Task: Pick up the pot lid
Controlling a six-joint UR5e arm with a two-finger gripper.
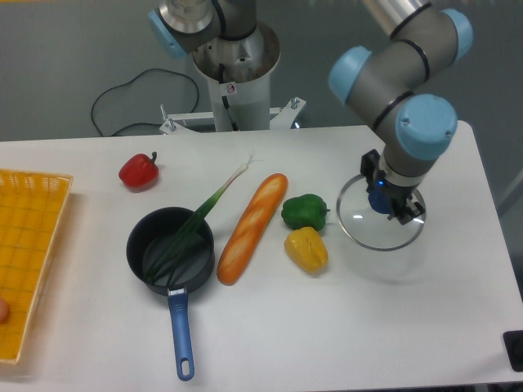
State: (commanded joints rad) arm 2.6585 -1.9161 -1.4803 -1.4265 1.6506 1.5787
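Two fingers (404, 211), closed about the blue knob (378, 199) (a snug hold), have the pot lid (368, 229) right beneath them.

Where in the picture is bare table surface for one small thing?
Bare table shows below the yellow pepper, right of the blue handle, and between the yellow crate and black pot. Crowded: bread, green pepper, yellow pepper.

One fixed camera gives the only view. It stands high and looks steeply down across the surface (245, 343), facing the arm (437, 122), which reaches toward it from the far side. It is near enough that the surface fills most of the frame, with the pan (181, 331) shown whole and the crate (20, 269) cut by the left edge.
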